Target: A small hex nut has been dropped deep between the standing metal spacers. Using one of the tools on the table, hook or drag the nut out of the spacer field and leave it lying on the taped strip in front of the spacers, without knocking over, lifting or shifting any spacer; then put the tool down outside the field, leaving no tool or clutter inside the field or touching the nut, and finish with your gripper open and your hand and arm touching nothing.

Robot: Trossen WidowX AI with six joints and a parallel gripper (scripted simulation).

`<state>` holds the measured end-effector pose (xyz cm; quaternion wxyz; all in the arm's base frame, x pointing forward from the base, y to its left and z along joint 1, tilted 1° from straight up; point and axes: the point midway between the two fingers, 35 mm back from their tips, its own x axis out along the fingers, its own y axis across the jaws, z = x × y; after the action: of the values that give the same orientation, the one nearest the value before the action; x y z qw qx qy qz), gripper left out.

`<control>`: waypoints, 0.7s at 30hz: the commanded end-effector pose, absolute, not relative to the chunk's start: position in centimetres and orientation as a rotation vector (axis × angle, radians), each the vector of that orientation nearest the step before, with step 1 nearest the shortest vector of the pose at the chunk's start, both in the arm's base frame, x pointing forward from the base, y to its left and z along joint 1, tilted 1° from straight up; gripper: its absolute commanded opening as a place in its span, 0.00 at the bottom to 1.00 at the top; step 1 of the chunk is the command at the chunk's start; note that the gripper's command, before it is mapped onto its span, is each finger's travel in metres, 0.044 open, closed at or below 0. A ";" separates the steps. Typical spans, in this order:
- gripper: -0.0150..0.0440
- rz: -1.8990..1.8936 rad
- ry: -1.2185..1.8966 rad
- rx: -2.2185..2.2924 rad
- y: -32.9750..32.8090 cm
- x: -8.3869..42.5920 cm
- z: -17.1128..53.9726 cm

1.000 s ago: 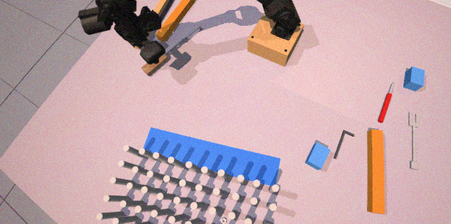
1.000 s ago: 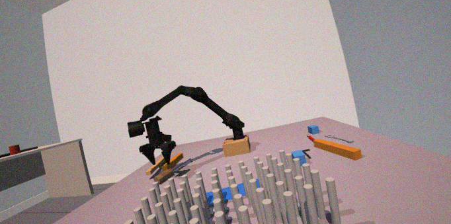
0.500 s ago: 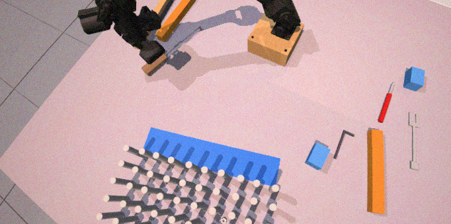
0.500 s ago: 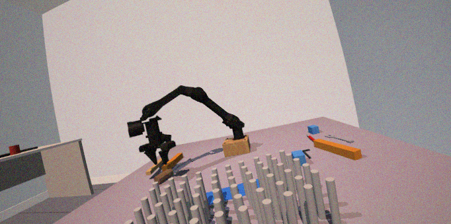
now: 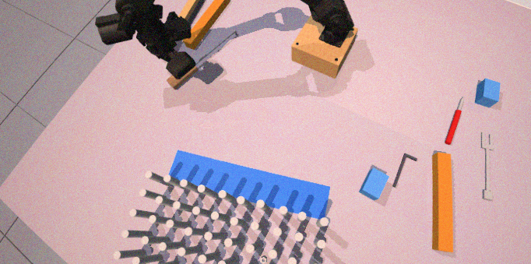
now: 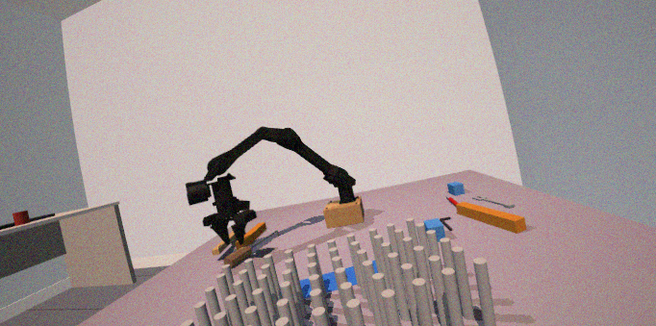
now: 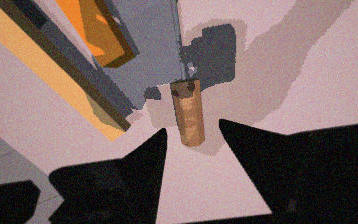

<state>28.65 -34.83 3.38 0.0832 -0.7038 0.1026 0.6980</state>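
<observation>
A hook tool with a wooden handle and a thin metal rod lies on the table, its bent tip pointing toward the arm's base side. My gripper is partly open, low over the handle, one fingertip on either side, with gaps visible in the wrist view. The hex nut lies among the standing spacers, near the bottom edge of the top view. The blue taped strip runs in front of them. A red screwdriver, hex key and forked tool lie right.
An orange bar and a paler bar lie beside the hook tool. Another orange bar lies right of the spacers. Two blue blocks stand on that side.
</observation>
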 end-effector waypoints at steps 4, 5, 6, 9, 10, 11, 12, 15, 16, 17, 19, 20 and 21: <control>0.73 2.083 0.311 -2.100 -34.9 28.7 2.3; 0.73 2.083 0.311 -2.100 -34.9 28.7 2.1; 0.73 2.083 0.311 -2.100 -34.9 28.7 1.9; 0.73 2.083 0.311 -2.100 -34.9 28.7 1.4; 0.73 2.083 0.311 -2.100 -34.9 28.7 1.3; 0.73 2.083 0.311 -2.100 -34.9 28.7 1.1; 0.73 2.083 0.311 -2.100 -34.9 28.7 1.0; 0.73 2.083 0.311 -2.100 -34.9 28.7 0.5; 0.73 2.083 0.311 -2.100 -34.9 28.7 0.3; 0.73 2.083 0.311 -2.100 -34.9 28.7 0.1; 0.73 2.083 0.311 -2.100 -34.9 28.7 -0.2; 0.73 2.083 0.311 -2.100 -34.9 28.7 -0.4; 0.73 2.083 0.311 -2.100 -34.9 28.7 -0.5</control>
<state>28.71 -34.91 -0.03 0.0832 -0.7039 0.1028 0.6979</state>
